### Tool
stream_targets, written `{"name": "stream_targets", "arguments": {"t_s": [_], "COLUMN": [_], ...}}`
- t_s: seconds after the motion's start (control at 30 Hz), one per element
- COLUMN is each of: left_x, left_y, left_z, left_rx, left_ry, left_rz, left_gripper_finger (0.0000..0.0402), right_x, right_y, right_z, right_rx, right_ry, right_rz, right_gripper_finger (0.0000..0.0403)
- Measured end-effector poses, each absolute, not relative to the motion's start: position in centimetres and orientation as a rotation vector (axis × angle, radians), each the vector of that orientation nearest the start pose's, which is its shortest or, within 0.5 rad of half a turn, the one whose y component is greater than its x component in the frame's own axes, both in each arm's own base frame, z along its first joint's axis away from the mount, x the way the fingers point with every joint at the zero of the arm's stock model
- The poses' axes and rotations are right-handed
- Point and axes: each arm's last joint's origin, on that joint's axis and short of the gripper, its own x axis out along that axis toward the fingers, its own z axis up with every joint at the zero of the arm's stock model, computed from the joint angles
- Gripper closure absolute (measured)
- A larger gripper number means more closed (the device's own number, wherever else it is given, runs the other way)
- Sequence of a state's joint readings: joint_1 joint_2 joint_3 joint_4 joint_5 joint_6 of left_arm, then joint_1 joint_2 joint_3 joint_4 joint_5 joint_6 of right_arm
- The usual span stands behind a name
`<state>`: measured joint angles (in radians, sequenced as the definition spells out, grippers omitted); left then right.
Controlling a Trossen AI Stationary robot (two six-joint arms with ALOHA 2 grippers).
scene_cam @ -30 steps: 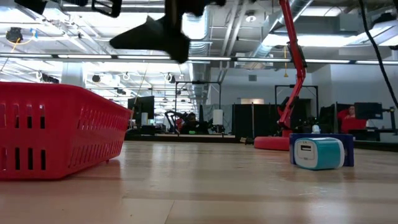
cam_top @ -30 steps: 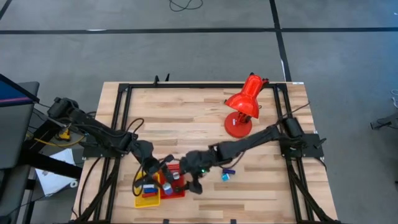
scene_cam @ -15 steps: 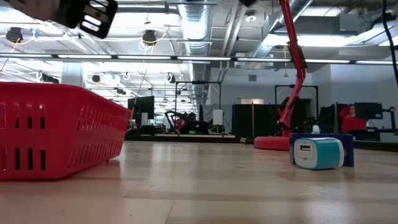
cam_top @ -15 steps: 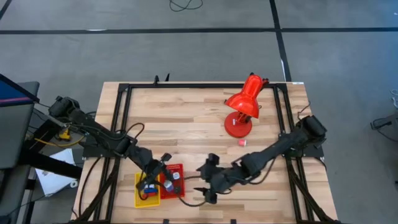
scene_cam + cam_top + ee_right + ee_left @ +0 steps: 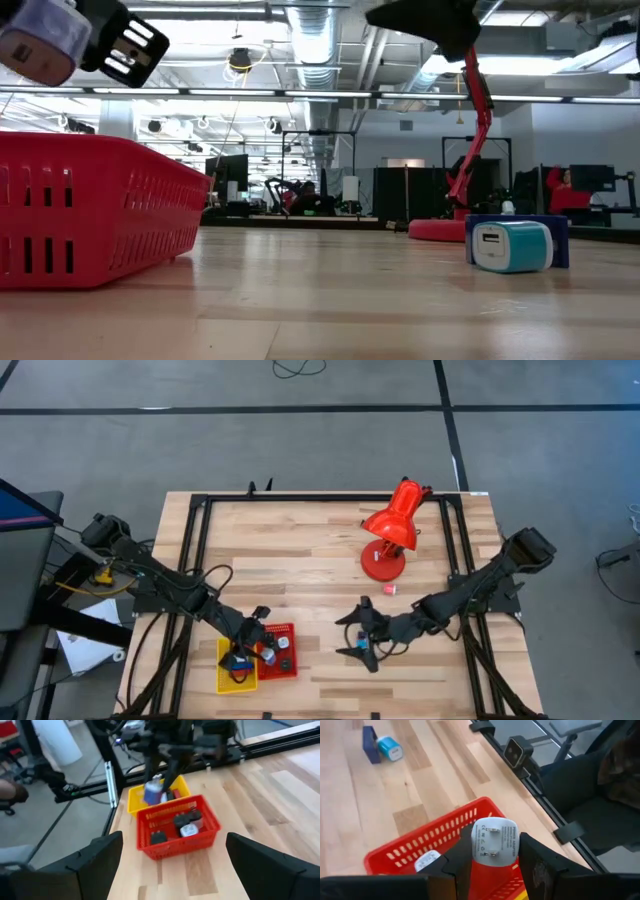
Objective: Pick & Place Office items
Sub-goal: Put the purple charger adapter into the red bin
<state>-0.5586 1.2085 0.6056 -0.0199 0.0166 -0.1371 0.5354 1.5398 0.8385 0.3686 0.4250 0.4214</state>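
My left gripper (image 5: 495, 851) is shut on a white two-pronged plug charger (image 5: 494, 840) and hangs above the red basket (image 5: 427, 845), near its border with the yellow tray (image 5: 226, 679). The low view shows the charger (image 5: 38, 42) high at the upper left. Black and silver-white items (image 5: 182, 825) lie in the red basket (image 5: 150, 847). My right gripper (image 5: 362, 638) is open and hovers over bare wood to the right of the baskets, touching nothing. A teal charger (image 5: 510, 246) and a blue block (image 5: 368, 743) rest on the table beside it. A small pink piece (image 5: 389, 588) lies near the lamp. My left gripper pinches the white charger by its two side faces (image 5: 476, 851) between both fingers (image 5: 536, 862). Its pronged face points toward the wrist. The fingers come from above, slanting down. The charger is lifted clear over the red basket.
The large red desk lamp (image 5: 392, 532) stands toward the far right of the table. Black frame rails (image 5: 195, 550) run along the left and right sides. Bare wood lies between the baskets and the lamp. People and desks show in the room beyond.
My right gripper has pulled back from over the red basket toward the table's right, stopping above the teal charger. My left gripper, holding the charger, has moved down a little over the baskets, and has come into the low view at the upper left.
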Motion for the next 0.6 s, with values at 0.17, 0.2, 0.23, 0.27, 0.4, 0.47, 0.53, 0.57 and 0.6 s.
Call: {"name": "stream_targets", "arguments": {"t_s": [0.17,0.2,0.23,0.27,0.4,0.47,0.53,0.57,0.6], "left_x": [20.8,20.9,21.1,21.3,22.0,22.2,22.2,22.2,22.2], "left_y": [-13.4,-13.5,-13.6,-13.7,-14.2,-14.5,-14.7,-14.7,-14.8], "left_z": [19.2,18.8,18.5,18.3,17.7,17.5,17.2,16.9,16.6], "left_rx": [0.057,0.064,0.077,0.088,0.121,0.156,0.201,0.216,0.233], "left_ry": [0.69,0.699,0.704,0.702,0.723,0.724,0.728,0.737,0.748], "left_rz": [-0.519,-0.519,-0.522,-0.526,-0.533,-0.551,-0.575,-0.58,-0.584], "left_gripper_finger": [0.0274,0.0274,0.0274,0.0274,0.0274,0.0274,0.0274,0.0274,0.0274], "right_x": [28.2,28.3,28.3,28.3,28.6,28.6,28.7,28.7,28.7], "right_y": [14.6,14.4,14.3,14.3,14.0,14.0,14.1,14.1,14.1], "right_z": [21.7,21.6,21.5,21.4,20.9,20.6,20.4,20.2,20.2], "right_rx": [0.277,0.277,0.281,0.291,0.304,0.302,0.317,0.319,0.324], "right_ry": [0.282,0.282,0.282,0.283,0.299,0.305,0.311,0.321,0.322], "right_rz": [0.022,0.017,0.014,0.012,-0.005,-0.007,-0.009,-0.011,-0.01], "right_gripper_finger": [0.0056,0.0056,0.0056,0.0056,0.0055,0.0055,0.0055,0.0055,0.0055]}}
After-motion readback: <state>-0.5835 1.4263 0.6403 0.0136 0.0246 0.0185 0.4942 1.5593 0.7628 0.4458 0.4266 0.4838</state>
